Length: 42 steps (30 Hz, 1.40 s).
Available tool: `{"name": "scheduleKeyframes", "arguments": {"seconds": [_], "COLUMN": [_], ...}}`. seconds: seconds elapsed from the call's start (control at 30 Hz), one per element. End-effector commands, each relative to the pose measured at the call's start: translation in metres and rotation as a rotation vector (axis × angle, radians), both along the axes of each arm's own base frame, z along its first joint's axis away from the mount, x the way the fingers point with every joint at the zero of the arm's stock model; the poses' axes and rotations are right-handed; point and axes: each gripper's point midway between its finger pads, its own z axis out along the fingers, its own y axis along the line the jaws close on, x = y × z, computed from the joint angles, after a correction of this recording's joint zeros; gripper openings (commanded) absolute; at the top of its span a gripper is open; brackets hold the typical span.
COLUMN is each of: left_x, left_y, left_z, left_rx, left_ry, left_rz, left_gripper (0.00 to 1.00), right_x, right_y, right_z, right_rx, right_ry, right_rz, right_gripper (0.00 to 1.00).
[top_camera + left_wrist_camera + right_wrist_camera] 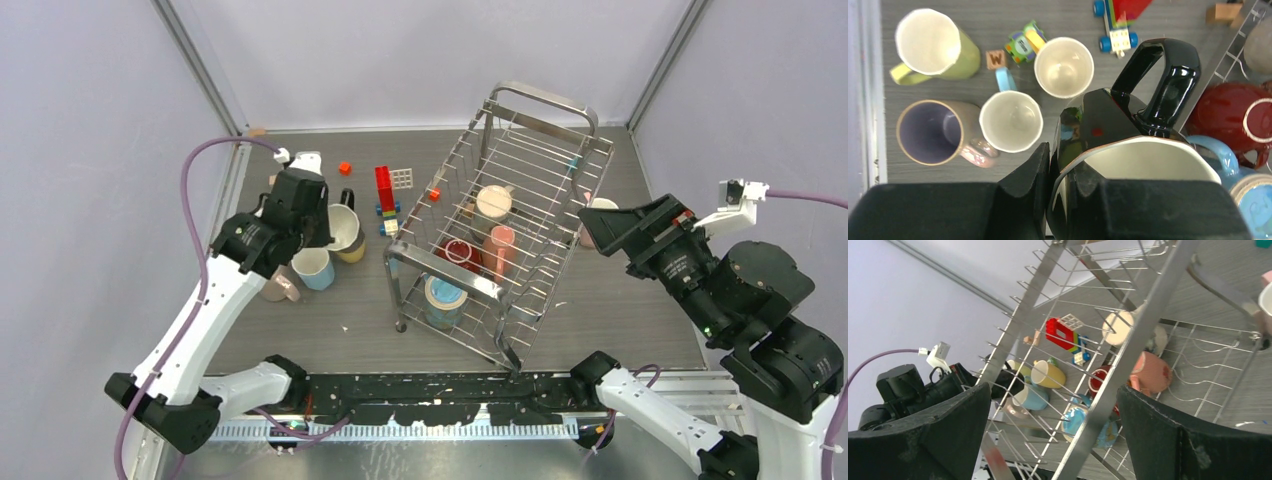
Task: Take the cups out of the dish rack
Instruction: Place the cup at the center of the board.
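Five cups [1010, 121] on the table [973, 20], four more in the dish rack [440, 267]
Left of the rack, the left gripper [1055, 172] is pinched on the rim of a black mug [1108, 115], one finger inside it, beside the standing cups. At the rack's right side the right gripper [592, 225] is spread wide, holding nothing.
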Motion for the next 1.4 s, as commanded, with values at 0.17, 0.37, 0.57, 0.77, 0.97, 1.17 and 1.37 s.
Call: {"name": "scheduleKeyframes", "arguments": {"seconds": [0.17, 0.37, 0.57, 0.77, 0.97, 1.17, 1.37], "left_x": [0.011, 0.014, 0.021, 0.026, 0.030, 0.031, 0.029], "left_y": [-0.034, -0.042, -0.049, -0.054, -0.057, -0.057, -0.055], "left_z": [-0.025, -0.060, -0.092, -0.124, -0.149, -0.165, -0.177], "left_rx": [-0.140, -0.146, -0.145, -0.133, -0.117, -0.116, -0.102], "left_ry": [0.064, 0.150, 0.223, 0.288, 0.335, 0.364, 0.388], "left_rz": [-0.078, -0.095, -0.095, -0.086, -0.079, -0.078, -0.081], "left_gripper": [0.00, 0.00, 0.00, 0.00, 0.00, 0.00, 0.00], "right_x": [-0.011, -0.012, -0.014, -0.011, -0.006, 0.002, 0.009], "right_y": [-0.033, -0.036, -0.042, -0.040, -0.028, -0.015, -0.006], "right_z": [-0.031, -0.059, -0.086, -0.130, -0.167, -0.199, -0.219], "right_rx": [-0.090, -0.104, -0.102, -0.091, -0.027, 0.008, 0.015], "right_ry": [0.037, 0.091, 0.132, 0.209, 0.251, 0.300, 0.313], "right_rz": [-0.112, -0.131, -0.162, -0.186, -0.176, -0.160, -0.146], "right_gripper": [1.00, 1.00, 1.00, 1.00, 1.00, 1.00, 1.00]}}
